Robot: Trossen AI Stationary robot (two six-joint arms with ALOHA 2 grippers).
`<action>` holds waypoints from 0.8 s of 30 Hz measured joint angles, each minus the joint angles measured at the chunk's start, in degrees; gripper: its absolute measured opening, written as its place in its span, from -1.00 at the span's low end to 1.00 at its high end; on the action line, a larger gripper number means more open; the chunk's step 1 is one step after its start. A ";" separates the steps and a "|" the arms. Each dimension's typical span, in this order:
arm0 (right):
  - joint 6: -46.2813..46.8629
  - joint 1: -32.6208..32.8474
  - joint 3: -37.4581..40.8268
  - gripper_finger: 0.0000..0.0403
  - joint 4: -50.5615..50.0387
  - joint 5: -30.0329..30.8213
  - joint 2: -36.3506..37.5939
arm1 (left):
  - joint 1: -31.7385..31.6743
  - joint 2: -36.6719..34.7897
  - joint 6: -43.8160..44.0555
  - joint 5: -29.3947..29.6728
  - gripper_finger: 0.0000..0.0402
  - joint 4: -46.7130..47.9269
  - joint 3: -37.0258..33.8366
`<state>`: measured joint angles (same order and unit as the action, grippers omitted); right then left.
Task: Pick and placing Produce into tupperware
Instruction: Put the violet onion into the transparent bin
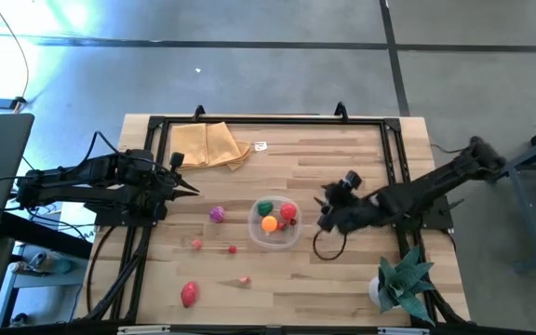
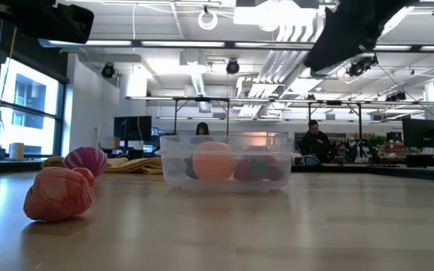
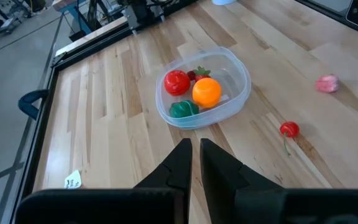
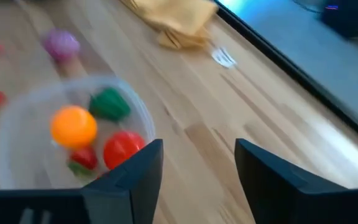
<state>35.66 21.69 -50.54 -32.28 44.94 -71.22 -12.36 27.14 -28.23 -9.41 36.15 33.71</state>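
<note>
Right now the right gripper [image 4: 197, 168] has its two dark fingers standing apart with bare wood between them and nothing held; in the high view it hangs just beside the tupperware [image 1: 255, 232], on the side toward the right arm's base. The left gripper [image 3: 195, 158] has its fingers pressed together, empty, pointing across the table toward the tub from well off to the left. Inside the clear round tub lie five pieces of produce: an orange ball [image 3: 206, 91], a red tomato [image 3: 176, 82], a green pepper [image 3: 183, 109], a small dark red berry and a small strawberry [image 3: 199, 73] tucked behind the orange one. Outside the tub, a magenta onion [image 1: 217, 215] sits near it on the left, two small red pieces [image 1: 197, 244] and [image 1: 233, 248] lie a little farther toward the front, a pink piece [image 1: 244, 279] lies nearer the front edge, and a larger red fruit [image 1: 189, 294] rests close to the front left. A tan folded cloth [image 1: 208, 145] lies at the back left of the wooden table [image 1: 342, 167], with a small white tag [image 1: 261, 146] just beside it. A spiky green potted plant [image 1: 403, 279] stands at the front right corner.
</note>
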 joint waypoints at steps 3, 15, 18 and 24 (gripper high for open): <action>-12.66 -7.09 9.36 -0.06 18.13 -9.40 8.69 | 0.00 0.00 -0.01 -0.01 -0.88 0.02 0.00; -38.65 -30.56 16.67 -0.07 24.97 -54.97 23.17 | 0.00 0.00 0.00 -0.02 -0.88 0.01 0.00; -46.48 -29.41 16.67 -0.07 21.73 -55.98 23.78 | 0.00 -0.02 -0.01 -0.01 -0.88 0.02 0.00; -47.84 -27.67 16.67 -0.07 20.99 -52.77 23.83 | 0.00 0.00 0.00 0.00 -0.88 0.02 0.00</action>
<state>-12.18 -5.97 -33.87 -11.29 -7.83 -47.39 -12.36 27.14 -28.23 -9.41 36.16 33.71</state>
